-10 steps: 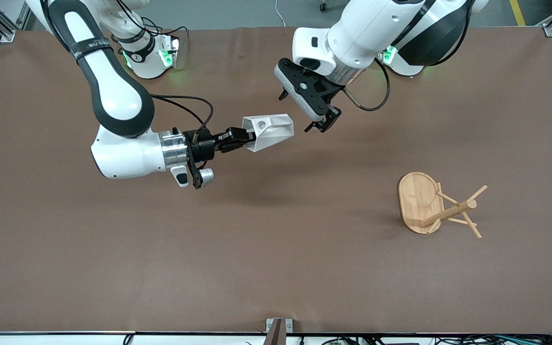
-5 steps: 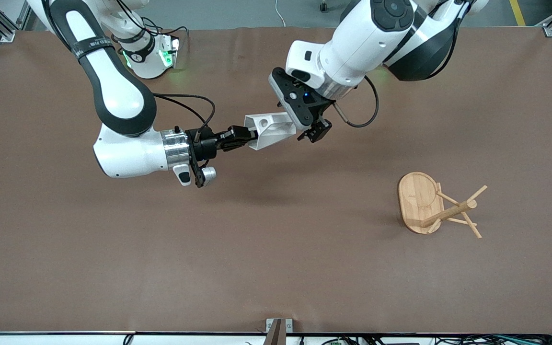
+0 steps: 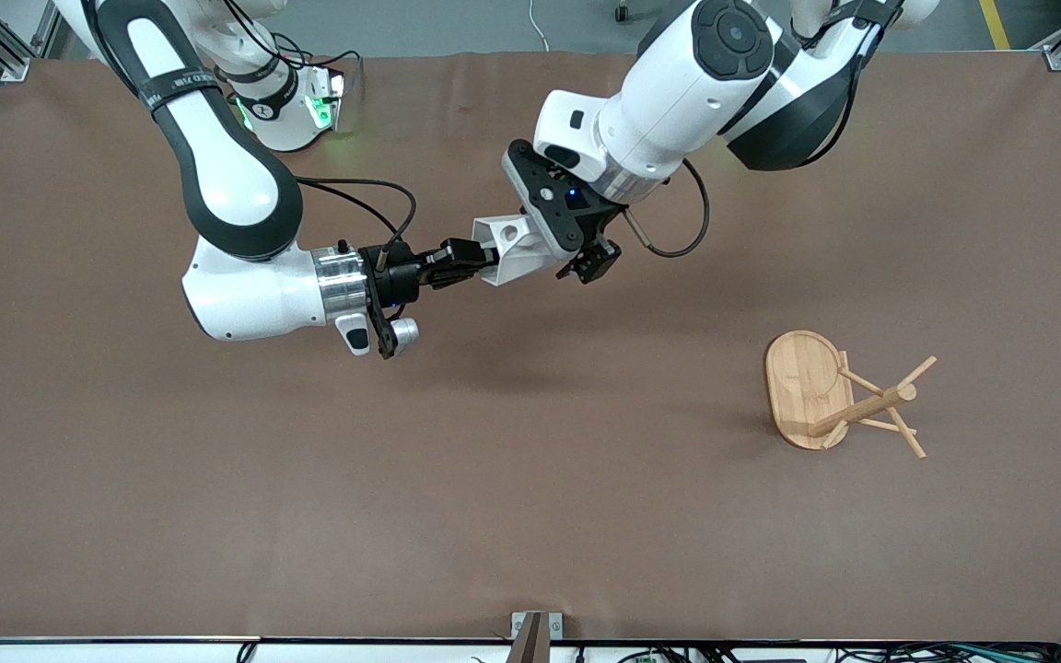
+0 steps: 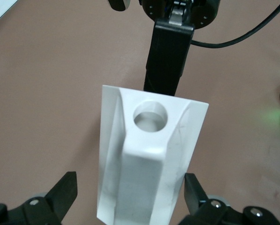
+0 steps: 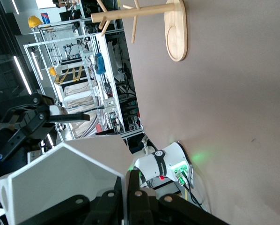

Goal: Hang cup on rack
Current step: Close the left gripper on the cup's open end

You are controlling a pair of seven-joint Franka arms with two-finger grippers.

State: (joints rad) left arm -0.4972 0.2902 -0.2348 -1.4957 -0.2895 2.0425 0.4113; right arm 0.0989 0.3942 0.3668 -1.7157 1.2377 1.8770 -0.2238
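The white faceted cup (image 3: 514, 247) is held on its side in the air over the middle of the table. My right gripper (image 3: 473, 261) is shut on the cup's rim wall (image 5: 60, 183), one finger inside and one outside (image 5: 129, 199). My left gripper (image 3: 569, 245) is open around the cup's tapered end. In the left wrist view its fingertips (image 4: 66, 191) stand either side of the cup (image 4: 147, 159) with gaps, and the handle's round hole faces the camera. The bamboo rack (image 3: 839, 398) stands on its oval base toward the left arm's end of the table, away from both grippers. The rack (image 5: 175, 33) also shows in the right wrist view.
The brown table surface (image 3: 530, 479) is bare around the rack. The arm bases (image 3: 286, 110) stand along the edge farthest from the front camera. A black cable (image 3: 678, 221) loops from the left wrist. A metal bracket (image 3: 535, 631) sits at the nearest edge.
My left gripper has moved toward the right arm's end and come around the cup's tapered end, still open. The right gripper has kept its hold and barely shifted.
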